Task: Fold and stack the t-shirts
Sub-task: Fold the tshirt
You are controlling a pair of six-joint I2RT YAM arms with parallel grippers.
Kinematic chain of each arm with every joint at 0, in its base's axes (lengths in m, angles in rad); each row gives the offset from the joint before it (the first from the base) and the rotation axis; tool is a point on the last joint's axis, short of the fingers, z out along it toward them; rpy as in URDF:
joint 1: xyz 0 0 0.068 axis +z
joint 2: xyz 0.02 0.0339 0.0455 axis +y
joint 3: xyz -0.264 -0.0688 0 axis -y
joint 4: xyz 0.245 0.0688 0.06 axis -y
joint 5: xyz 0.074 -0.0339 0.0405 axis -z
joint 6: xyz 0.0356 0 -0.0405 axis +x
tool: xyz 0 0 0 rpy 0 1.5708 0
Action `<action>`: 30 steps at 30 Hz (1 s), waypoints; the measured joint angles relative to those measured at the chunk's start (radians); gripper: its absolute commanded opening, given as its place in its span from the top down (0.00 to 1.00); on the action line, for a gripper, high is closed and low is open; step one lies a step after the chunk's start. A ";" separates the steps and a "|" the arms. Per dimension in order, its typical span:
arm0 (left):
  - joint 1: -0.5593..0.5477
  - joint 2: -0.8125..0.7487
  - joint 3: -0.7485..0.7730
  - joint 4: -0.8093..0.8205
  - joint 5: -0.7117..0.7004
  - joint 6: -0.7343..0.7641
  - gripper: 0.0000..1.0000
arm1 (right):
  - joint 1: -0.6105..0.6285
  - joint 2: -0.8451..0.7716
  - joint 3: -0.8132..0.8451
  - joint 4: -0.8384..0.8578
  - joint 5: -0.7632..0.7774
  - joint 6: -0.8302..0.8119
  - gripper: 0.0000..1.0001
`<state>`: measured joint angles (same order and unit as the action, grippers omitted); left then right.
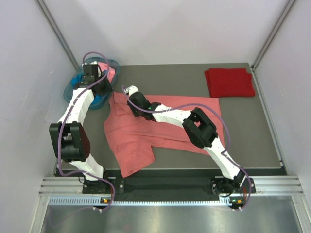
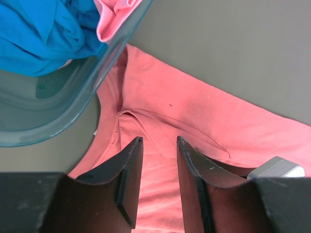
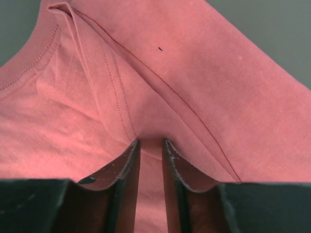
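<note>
I see right pincer (image 3: 150, 142) slightly open over salmon shirt (image 3: 218, 73), lower centre; left pincer (image 2: 159, 140) open, shirt beneath.

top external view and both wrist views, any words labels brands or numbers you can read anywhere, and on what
None can be read. The salmon-coral cotton t-shirt shows plain fabric and stitching only; the translucent teal plastic basket, the folded dark red t-shirt and the white robot arms bear no lettering that shows.
</note>
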<state>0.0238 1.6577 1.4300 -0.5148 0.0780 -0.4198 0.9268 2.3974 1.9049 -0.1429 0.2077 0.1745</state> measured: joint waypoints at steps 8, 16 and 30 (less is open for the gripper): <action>0.000 0.000 -0.020 0.016 0.008 -0.005 0.61 | 0.000 0.000 0.000 0.000 -0.002 0.005 0.66; 0.000 0.000 -0.020 0.016 0.008 -0.005 0.61 | 0.000 0.003 0.003 -0.008 -0.007 0.006 0.66; 0.000 0.000 -0.020 0.018 0.007 -0.005 0.61 | 0.000 0.052 0.074 -0.048 -0.018 0.017 0.99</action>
<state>0.0238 1.6573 1.4097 -0.4969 0.0853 -0.4244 0.9264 2.4493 1.9789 -0.1913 0.1898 0.1917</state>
